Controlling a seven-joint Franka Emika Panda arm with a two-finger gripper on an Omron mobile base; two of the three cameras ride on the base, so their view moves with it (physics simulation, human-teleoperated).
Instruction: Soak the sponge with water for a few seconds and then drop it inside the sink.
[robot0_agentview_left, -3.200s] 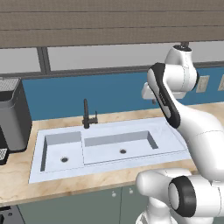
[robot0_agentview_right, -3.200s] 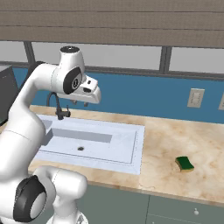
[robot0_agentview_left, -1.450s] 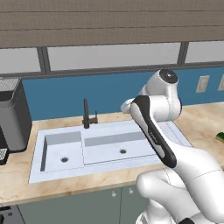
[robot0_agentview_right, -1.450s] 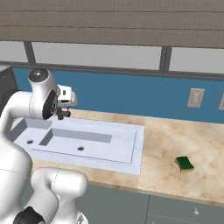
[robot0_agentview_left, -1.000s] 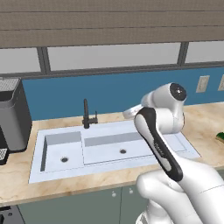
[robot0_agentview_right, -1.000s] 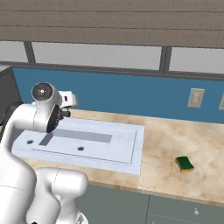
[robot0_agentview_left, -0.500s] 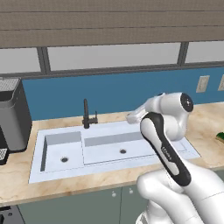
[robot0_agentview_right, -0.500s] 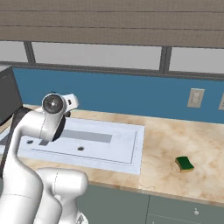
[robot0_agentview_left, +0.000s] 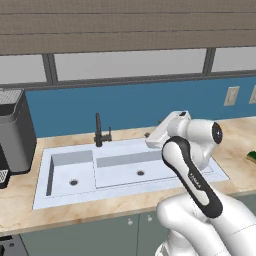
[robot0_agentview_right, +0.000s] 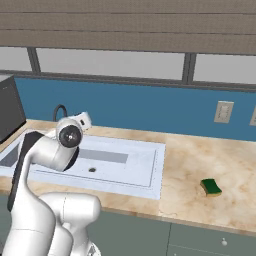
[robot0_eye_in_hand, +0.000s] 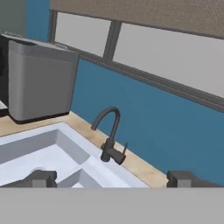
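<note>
The sponge (robot0_agentview_right: 211, 187), a small slab with a dark green top and yellow underside, lies on the counter well to the right of the sink (robot0_agentview_right: 142, 165); its green edge also shows at the right border (robot0_agentview_left: 251, 157). My hand (robot0_agentview_left: 166, 128) hovers above the right part of the sink (robot0_agentview_left: 115, 175), pointing left toward the black faucet (robot0_agentview_left: 98, 131). In the hand view my gripper (robot0_eye_in_hand: 113, 179) is open, its two dark fingertips (robot0_eye_in_hand: 41, 178) wide apart with nothing between them, facing the faucet (robot0_eye_in_hand: 109, 138) over the sink (robot0_eye_in_hand: 65, 148). The water is out of view.
A grey coffee machine (robot0_agentview_left: 15, 131) stands on the counter left of the sink, also seen in the hand view (robot0_eye_in_hand: 39, 83). The blue backsplash carries wall outlets (robot0_agentview_right: 222, 111). My folded arm (robot0_agentview_left: 192, 175) rises in front of the sink's right end.
My arm has folded lower in the left base view, bringing the hand down over the sink. The gripper stays open. The sponge has not moved.
</note>
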